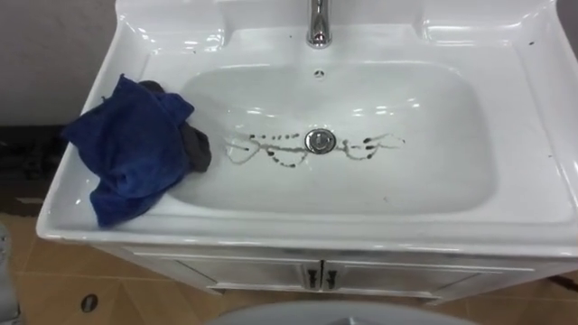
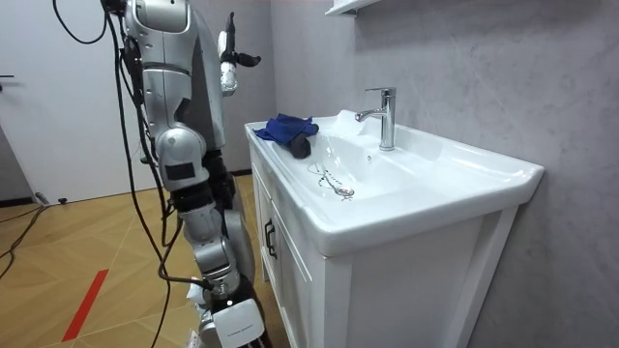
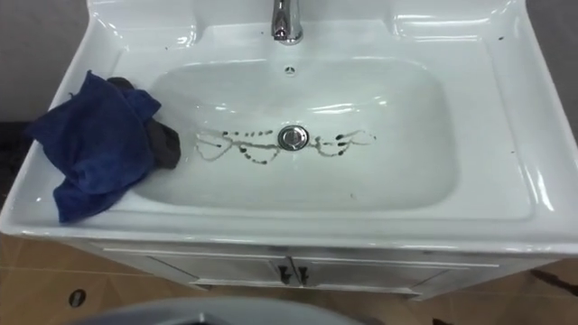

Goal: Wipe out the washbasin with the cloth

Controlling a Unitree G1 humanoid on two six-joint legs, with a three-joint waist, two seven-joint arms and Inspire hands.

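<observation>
Head views, looking down: I am standing over the white basin, which is sunk into the counter. The faucet is rising at 12 o'clock and the drain is sitting at the centre of the bowl. Dark marks are running in a thin wavy line across the bottom from 9 o'clock to 3 o'clock, passing through the drain. A few small specks are lying on the rim at 11 and 1 o'clock.

The blue cloth is lying bunched on the rim at 9 o'clock, with one edge hanging down the bowl's slope. It is part-covering a dark lump on its 3 o'clock side. The cabinet doors are showing at 6 o'clock, below the rim.

Room view: I am standing upright at the cabinet's front. I am holding up at chest height a hand that I take for my left hand. It is well apart from the cloth, with its fingers loosely spread and holding nothing.
</observation>
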